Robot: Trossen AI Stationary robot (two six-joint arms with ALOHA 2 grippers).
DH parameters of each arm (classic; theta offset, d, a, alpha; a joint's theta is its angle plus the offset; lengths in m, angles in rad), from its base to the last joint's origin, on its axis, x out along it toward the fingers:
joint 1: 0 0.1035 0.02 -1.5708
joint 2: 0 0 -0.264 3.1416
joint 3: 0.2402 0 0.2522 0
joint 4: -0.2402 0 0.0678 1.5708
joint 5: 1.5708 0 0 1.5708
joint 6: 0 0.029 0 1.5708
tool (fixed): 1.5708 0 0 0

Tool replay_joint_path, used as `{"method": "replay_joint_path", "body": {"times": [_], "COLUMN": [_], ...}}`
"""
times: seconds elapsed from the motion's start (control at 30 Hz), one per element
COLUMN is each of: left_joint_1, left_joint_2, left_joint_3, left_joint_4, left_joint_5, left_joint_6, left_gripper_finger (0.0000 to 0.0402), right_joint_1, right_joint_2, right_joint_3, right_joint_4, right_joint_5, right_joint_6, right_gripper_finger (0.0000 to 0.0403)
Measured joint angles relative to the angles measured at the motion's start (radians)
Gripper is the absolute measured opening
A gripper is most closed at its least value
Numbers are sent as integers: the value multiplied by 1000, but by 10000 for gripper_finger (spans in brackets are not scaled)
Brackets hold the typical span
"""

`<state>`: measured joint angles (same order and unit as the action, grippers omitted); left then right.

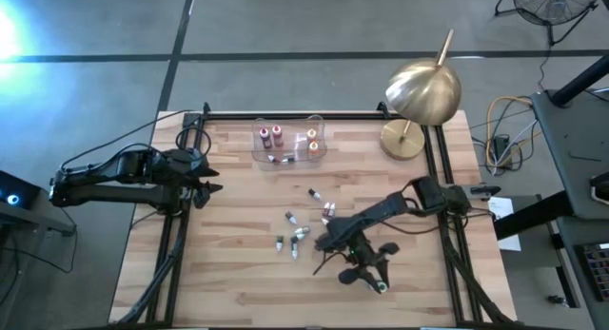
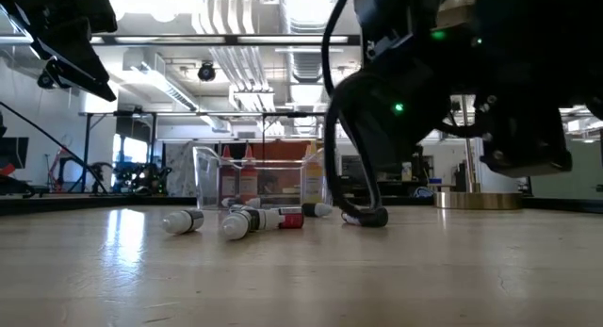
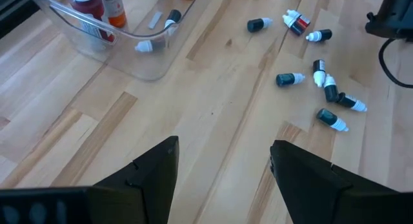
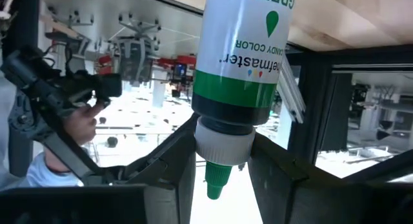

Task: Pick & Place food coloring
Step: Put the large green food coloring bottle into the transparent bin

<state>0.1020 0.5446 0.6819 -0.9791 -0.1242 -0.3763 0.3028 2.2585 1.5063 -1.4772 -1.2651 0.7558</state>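
Several small dropper bottles [image 1: 300, 225] lie on their sides mid-table, also low in the low view [image 2: 236, 220] and ahead of the left wrist camera [image 3: 322, 82]. Red and orange bottles [image 1: 276, 135] stand in the clear tray [image 1: 288, 157] by the far edge. My right gripper [image 1: 373, 281] is over the near right part of the table, shut on a green bottle [image 4: 242, 50] labelled GREEN. My left gripper [image 1: 205, 187] hovers open over the table's left side, its fingers [image 3: 155, 179] wide apart above bare wood. My right gripper pinches the green bottle between its two fingers at the white collar [image 4: 222, 143] below the body. The green tip [image 4: 217, 182] points back toward the wrist and the body sticks out past the fingertips. In the high view the bottle [image 1: 379, 287] lies toward the near edge.
A brass lamp [image 1: 419, 97] stands at the far right corner, its base [image 2: 476, 200] showing in the low view. A black frame [image 1: 285, 114] runs around the table. A cable loop [image 2: 367, 214] from the right arm touches the wood. Bare wood lies along the near edge.
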Motion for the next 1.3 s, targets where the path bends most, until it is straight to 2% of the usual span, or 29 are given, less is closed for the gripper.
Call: {"method": "replay_joint_path", "body": {"times": [0.23, 0.63, 0.8, 1.13, 1.3], "left_joint_1": [0, 0, 0, 0, 0], "left_joint_2": [0, 0, 0, 0, 0], "left_joint_3": [0, 0, 0, 0, 0], "left_joint_4": [0, 2, 2, 3, 3], "left_joint_5": [0, 0, 0, 0, 0], "left_joint_6": [-1, -6, -2, 3, 3], "left_gripper_finger": [218, 218, 218, 218, 218], "right_joint_1": [0, -1, -1, 1, 0], "right_joint_2": [-3, -3, -24, -36, -57], "right_joint_3": [-18, 24, 78, 144, 167], "right_joint_4": [30, 55, 51, 52, 51], "right_joint_5": [51, 240, 278, 314, 371], "right_joint_6": [2, 66, 114, 192, 218], "right_gripper_finger": [118, 222, 252, 264, 264]}}
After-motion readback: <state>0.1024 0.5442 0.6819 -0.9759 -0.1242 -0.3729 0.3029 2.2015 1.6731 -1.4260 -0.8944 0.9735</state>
